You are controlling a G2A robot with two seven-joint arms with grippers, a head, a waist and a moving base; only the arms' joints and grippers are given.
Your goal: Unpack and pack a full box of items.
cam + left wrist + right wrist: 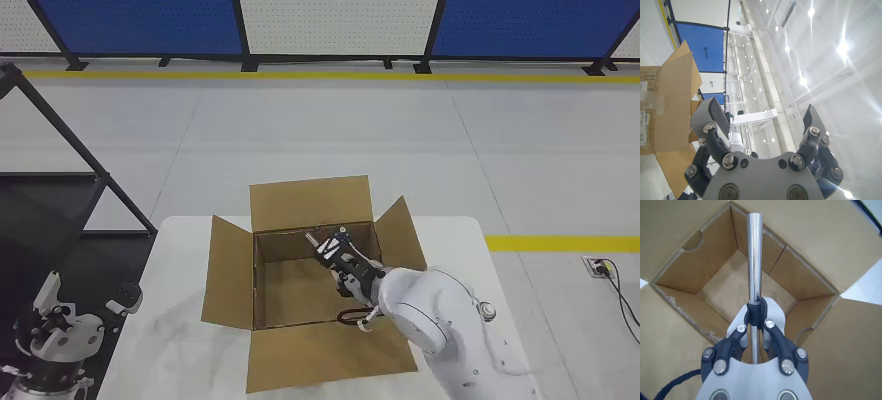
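An open cardboard box (230, 275) stands on the white table with its four flaps spread out; its inside (730, 289) looks bare. My right gripper (755, 311) is shut on a shiny metal rod (754, 256), which points down into the box opening. From above, that gripper (335, 250) hangs over the box's far right part. My left gripper (764, 115) sits off the table's near left corner, in the top view (45, 320), turned upward with its fingers wide open and nothing between them.
A box flap (672, 106) rises beside the left gripper. A black frame (60, 190) stands left of the table. The white table (180, 340) has bare room left of the box. A black cable (676, 381) trails by the right wrist.
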